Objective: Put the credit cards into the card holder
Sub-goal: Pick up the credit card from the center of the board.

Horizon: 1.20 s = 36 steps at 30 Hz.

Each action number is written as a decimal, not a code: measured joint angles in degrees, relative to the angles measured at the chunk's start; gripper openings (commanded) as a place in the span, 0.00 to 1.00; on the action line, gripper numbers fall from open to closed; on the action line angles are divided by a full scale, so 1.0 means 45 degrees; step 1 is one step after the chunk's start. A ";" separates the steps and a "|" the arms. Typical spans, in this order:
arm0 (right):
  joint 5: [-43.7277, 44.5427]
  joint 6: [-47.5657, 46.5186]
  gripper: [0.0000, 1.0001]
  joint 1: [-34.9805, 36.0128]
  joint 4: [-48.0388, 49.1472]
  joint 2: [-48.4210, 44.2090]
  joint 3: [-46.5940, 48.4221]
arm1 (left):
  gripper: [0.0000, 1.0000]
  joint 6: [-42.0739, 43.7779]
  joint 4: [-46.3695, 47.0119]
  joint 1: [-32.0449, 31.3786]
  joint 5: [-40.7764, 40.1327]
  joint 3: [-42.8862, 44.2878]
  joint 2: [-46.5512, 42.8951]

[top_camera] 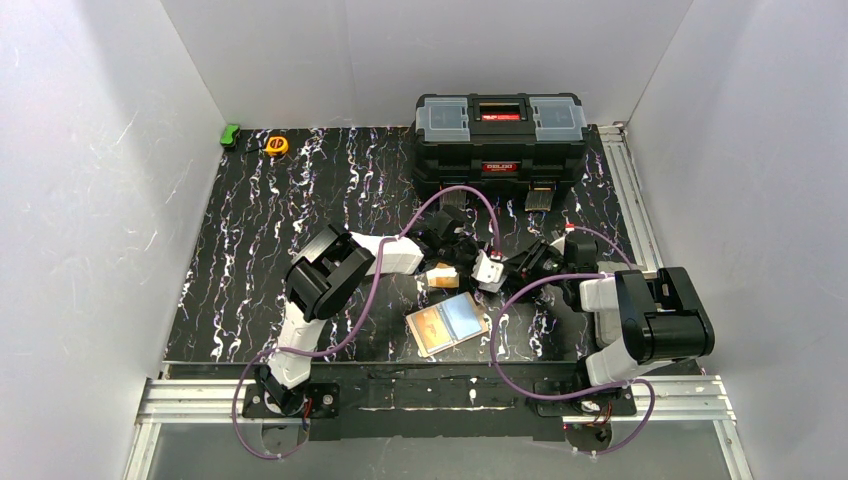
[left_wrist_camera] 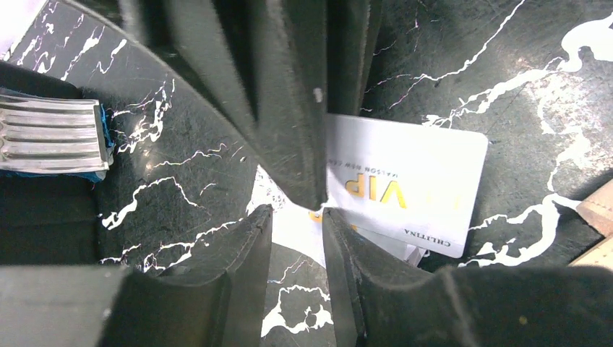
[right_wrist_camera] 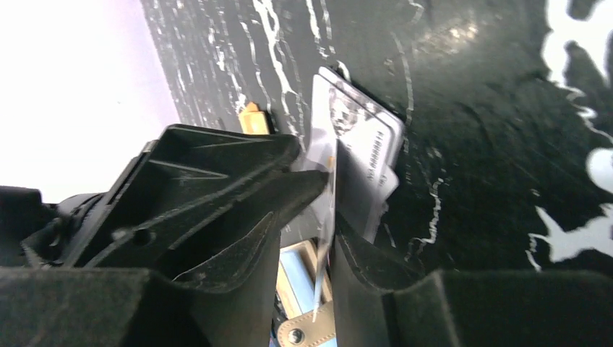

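One card [right_wrist_camera: 325, 130] edge in right gripper [right_wrist_camera: 331, 196], card holder [top_camera: 447, 323] near

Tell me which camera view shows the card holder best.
The top external view: the card holder lies open, whole and unobstructed. The right wrist view catches only its snap tab and some pale blue at the bottom edge. The left wrist view shows at most a beige corner at its right edge.

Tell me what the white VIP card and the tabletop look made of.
White VIP card: probably plastic, smooth semi-gloss; thin, rounded corner, crisp printed lettering.
Tabletop: hard to say, perhaps laminate or vinyl; black with white marble veins, dull sheen, scuffs.
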 measured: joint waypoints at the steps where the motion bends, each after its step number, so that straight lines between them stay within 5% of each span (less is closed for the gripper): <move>1: 0.0083 -0.0102 0.34 0.0000 -0.0262 0.0000 0.0000 | 0.31 -0.0015 0.0000 0.0000 0.0000 0.0000 0.0000; 13: 0.1001 -0.1156 0.09 0.0000 -0.3036 -0.1069 0.0287 | 0.35 -0.0233 -0.0335 0.0000 -0.0199 0.0228 0.0000; 22: 0.1651 -0.2341 0.01 0.0359 -0.5523 -0.3123 0.1268 | 0.79 -0.0554 -0.1812 0.0005 -0.1399 0.0607 -0.0758; 30: 0.3944 -0.4313 0.01 0.3750 -0.9821 -0.4653 0.3910 | 0.86 -0.1268 -0.3891 0.0165 -0.2492 -0.0559 -0.5707; 36: 0.4707 -0.5464 0.01 0.5387 -1.1934 -0.4891 0.5226 | 0.85 -0.1370 -0.5100 0.0340 -0.2482 -0.3580 -1.0457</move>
